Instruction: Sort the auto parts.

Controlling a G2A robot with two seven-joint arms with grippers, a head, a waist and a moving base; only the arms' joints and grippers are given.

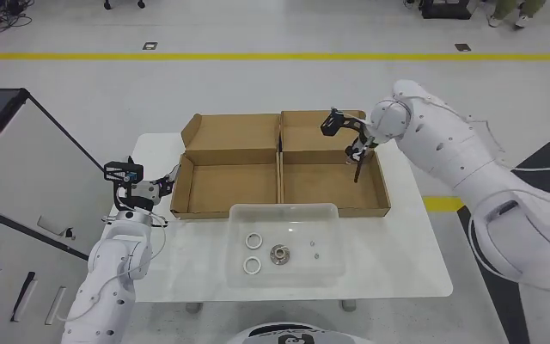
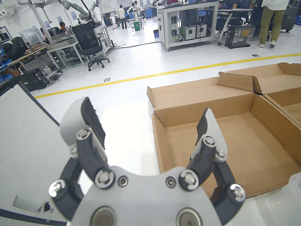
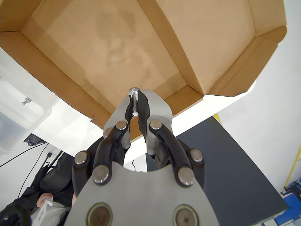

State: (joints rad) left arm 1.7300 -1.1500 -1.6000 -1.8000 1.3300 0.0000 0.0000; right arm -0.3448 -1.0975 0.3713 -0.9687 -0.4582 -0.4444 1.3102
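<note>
My right gripper (image 3: 135, 103) is shut on a silver bolt (image 3: 134, 102), head pointing down, above the right cardboard box (image 1: 369, 206) near its right wall; in the top view the right gripper (image 1: 356, 157) hangs over that box. My left gripper (image 2: 150, 123) stands open with nothing between its fingers, at the left cardboard box's (image 2: 270, 184) left wall, also the left gripper (image 1: 172, 179) in the top view. In the clear plastic bin (image 1: 331, 258) lie two white rings (image 1: 253, 241) (image 1: 252, 266), a metal hub part (image 1: 278, 254) and a small bolt (image 1: 314, 254).
Both boxes sit side by side at the table's far half with lids folded back. The bin sits in front of them, near the table's front edge (image 1: 292, 297). A small bolt (image 3: 26, 100) lies in the bin's corner in the right wrist view.
</note>
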